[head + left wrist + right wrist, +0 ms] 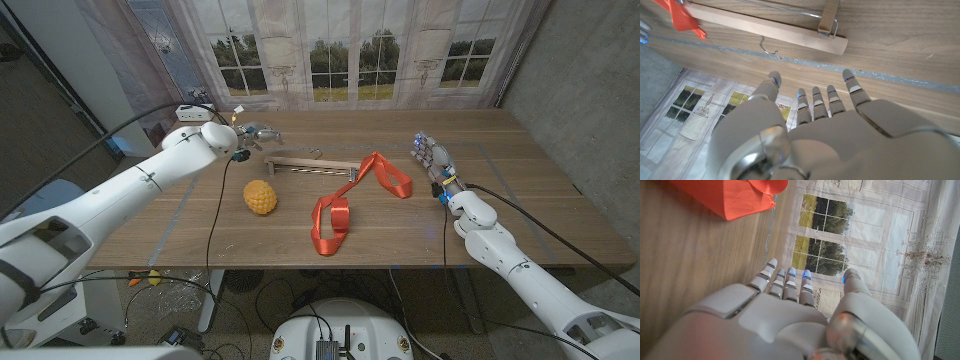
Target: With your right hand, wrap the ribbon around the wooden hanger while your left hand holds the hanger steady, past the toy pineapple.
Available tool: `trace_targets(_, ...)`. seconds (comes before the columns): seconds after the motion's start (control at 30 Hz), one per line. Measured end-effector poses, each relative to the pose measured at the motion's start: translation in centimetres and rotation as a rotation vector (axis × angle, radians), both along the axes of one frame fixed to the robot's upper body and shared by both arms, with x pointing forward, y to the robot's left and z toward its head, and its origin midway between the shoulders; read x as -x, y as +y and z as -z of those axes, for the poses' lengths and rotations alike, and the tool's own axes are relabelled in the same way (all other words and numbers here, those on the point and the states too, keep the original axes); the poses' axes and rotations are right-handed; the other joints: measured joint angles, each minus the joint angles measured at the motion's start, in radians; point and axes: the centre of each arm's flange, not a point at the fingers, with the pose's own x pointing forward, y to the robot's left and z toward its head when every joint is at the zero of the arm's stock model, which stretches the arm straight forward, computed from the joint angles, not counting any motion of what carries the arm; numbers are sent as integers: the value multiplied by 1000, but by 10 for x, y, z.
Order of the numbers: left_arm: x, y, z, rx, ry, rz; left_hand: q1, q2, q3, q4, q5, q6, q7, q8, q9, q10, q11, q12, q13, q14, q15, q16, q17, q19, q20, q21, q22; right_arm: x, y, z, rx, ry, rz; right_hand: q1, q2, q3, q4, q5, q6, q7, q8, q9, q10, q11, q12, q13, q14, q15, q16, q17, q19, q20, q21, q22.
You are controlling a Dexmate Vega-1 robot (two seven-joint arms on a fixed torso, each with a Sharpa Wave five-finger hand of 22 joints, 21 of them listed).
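- Ribbon, orange, lay nearest the table's front edge, middle of the wooden table; it ran in loose loops from the near end up to a second loop by the hanger's right end. Looked soft, limp and light, probably slick; likely to sag and slide unless pinched on a flat stretch near a free end, not on a loop bend.
- Toy pineapple, yellow, sat just left of the ribbon's near loop, apart from it, and in front of the hanger.
- Right hand was to the right of the ribbon's far loop, near but not touching; fingers apart and extended, holding nothing. In the right wrist view the same hand had straight fingers, the ribbon's orange edge ahead of them.
- Wooden hanger lay flat behind the pineapple, with a wire hook and clips, its right end touching or under the ribbon. Stiff, light, likely to skid on the table; best held at the bar end away from the ribbon.
- Left hand was farthest, just beyond the hanger's left end, not on it. In the left wrist view this hand was spread, empty, fingertips short of the hanger bar.
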Motion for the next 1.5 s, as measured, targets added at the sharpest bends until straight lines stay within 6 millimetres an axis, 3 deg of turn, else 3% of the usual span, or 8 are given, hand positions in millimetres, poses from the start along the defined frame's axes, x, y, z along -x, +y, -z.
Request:
trace_targets(0.23, 1, -9, -12, -120, -14, -59, 101, -36, -28, 9, 0, 85, -3, 2, 0, 118, -19, 16, 1, 125, -57, 26, 5, 31, -9, -6, 0, 1, -1, 2, -7, -1, 2, 0, 0, 0, 0, 0, 0, 0, 0, 0, 5, 6, 0, 0, 2, -2, 0, 0, 0, 0, 0, 0)
trace_targets(0.4, 1, -17, -19, -194, -18, -89, 129, -49, -51, 7, 0, 118, -5, -3, 0, 162, -28, 24, 5, 198, -61, 42, 6, 52, -16, -6, 3, 1, -2, 4, -12, -2, 4, 0, 0, 0, 0, 0, 0, 0, 0, 0, 5, 6, 0, 0, 2, -2, 0, 0, 0, 0, 0, 0)
trace_targets(0.63, -1, -29, -27, -311, -18, -137, 157, -61, -61, 6, 0, 119, -5, -13, 5, 174, -26, 24, 8, 221, -61, 42, 10, 61, -26, -6, 3, 2, -2, 5, -18, -4, 5, 0, 0, 0, 0, 0, 0, 0, 0, 0, 9, 9, 0, 0, 1, -2, 6, 0, 0, 0, 0, 0)
trace_targets(0.7, -2, -32, -29, -345, -21, -150, 166, -71, -70, 6, 0, 119, -5, -15, 5, 175, -27, 24, 10, 223, -63, 42, 10, 72, -46, -6, 3, 2, -2, 5, -19, -5, 5, 0, 0, 0, 0, 0, 0, 0, 0, 0, 13, 13, 0, 0, 2, -1, 6, 0, 0, 0, 0, 0)
trace_targets(0.83, -4, -40, -32, -411, -27, -174, 191, -96, -110, 15, 0, 121, -7, -18, 5, 194, -29, 24, 17, 250, -64, 42, 10, 103, -133, 0, 2, 1, -2, 6, -22, -5, 6, 0, 0, 0, 0, 0, 5, 5, 0, 0, 16, 9, 8, 0, 5, 2, 6, 0, 0, 0, 0, 0)
trace_targets(0.93, -5, -44, -34, -446, -36, -189, 185, -121, -137, 22, 5, 129, -15, -22, 5, 203, -37, 24, 19, 262, -66, 42, 10, 131, -164, 0, 0, 1, -2, 6, -23, -5, 6, -5, 5, 0, 0, 0, 9, 2, 0, 0, 18, 7, 8, 0, 5, 2, 6, 0, 0, 0, 0, 0)
trace_targets(1.13, -9, -50, -37, -513, -42, -216, 188, -132, -151, 24, 15, 123, -17, -29, 9, 203, -37, 18, 23, 262, -66, 42, 9, 135, -168, 0, 0, 1, -2, 7, -26, -7, 6, -5, 5, 0, 0, 0, 11, 0, 0, 0, 18, 7, 8, 0, 5, 2, 6, 0, 0, 0, 0, 0)
trace_targets(1.5, -21, -67, -36, -605, -43, -201, 210, -137, -178, 32, 28, 97, -26, -37, 9, 185, -34, 7, 30, 272, -64, 35, 9, 130, -152, -6, 0, 1, -2, 8, -31, -8, 7, -5, 5, 0, 0, 0, 10, 0, 0, 0, 20, 10, 8, 0, 5, 2, 6, 0, 0, 0, 0, 0)
